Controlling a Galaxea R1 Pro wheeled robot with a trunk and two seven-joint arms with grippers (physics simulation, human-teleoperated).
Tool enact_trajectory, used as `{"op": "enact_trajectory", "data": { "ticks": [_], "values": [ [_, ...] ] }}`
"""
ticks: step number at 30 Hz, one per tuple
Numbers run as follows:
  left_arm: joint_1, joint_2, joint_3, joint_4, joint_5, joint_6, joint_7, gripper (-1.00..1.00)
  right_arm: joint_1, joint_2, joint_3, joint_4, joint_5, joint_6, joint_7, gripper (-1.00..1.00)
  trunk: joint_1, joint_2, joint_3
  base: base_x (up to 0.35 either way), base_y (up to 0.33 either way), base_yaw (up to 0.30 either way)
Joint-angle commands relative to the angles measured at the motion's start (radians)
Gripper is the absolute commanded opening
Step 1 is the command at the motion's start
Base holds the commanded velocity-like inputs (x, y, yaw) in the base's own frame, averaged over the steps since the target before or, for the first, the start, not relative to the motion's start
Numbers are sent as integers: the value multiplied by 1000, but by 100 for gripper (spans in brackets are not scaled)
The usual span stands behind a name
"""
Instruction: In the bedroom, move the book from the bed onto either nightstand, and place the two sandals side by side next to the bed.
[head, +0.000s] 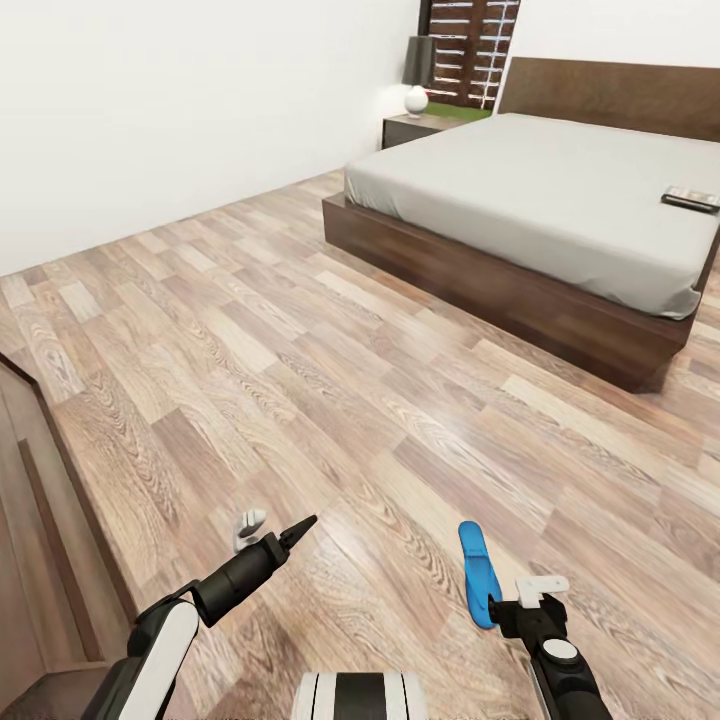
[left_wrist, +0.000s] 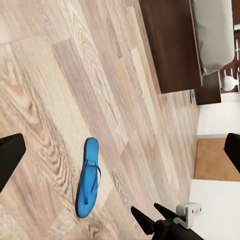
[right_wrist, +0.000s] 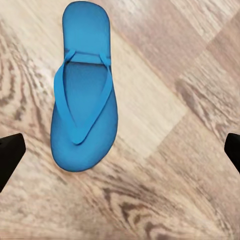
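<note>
I held the right pincer (right_wrist: 120, 150) spread above a blue sandal (right_wrist: 84, 92) lying flat on the floor (right_wrist: 175, 100); left pincer (left_wrist: 120, 150) spread too.

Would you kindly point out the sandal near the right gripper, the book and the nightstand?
sandal (right_wrist: 84, 107): right wrist view, on the footbed under the straps.
book (head: 690, 198): head view, on its cover, lying on the bed.
nightstand (head: 408, 130): head view, on its front face.

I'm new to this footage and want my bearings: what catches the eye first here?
A bright blue sandal lies flat on the wood-plank floor, just ahead of the right gripper, whose fingers are spread wide. Beyond it stands the large bed, with the book near its far edge.
</note>
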Motion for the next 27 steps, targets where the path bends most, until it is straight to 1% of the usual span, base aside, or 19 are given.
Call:
{"op": "enact_trajectory", "data": {
  "ticks": [1, 12, 23, 27],
  "values": [
    [0, 0, 1, 0, 7, 8, 0, 100, 0, 1, -2, -2, 9, 5, 2, 100, 0, -1, -5, 0, 0, 0],
    [0, 0, 1, 0, 7, 7, 0, 100, 0, 1, -2, -2, 9, 5, 3, 100, 5, -3, -47, 0, 0, 0],
    [0, 1, 2, 1, 7, 5, -2, 100, 0, 1, -2, -2, 9, 5, 3, 100, 5, -3, -47, 2, 2, 0],
    [0, 1, 3, 0, 7, 5, -3, 100, 0, 1, -2, -2, 9, 5, 3, 100, 5, -3, -47, 111, 84, 0]
  ]
}}
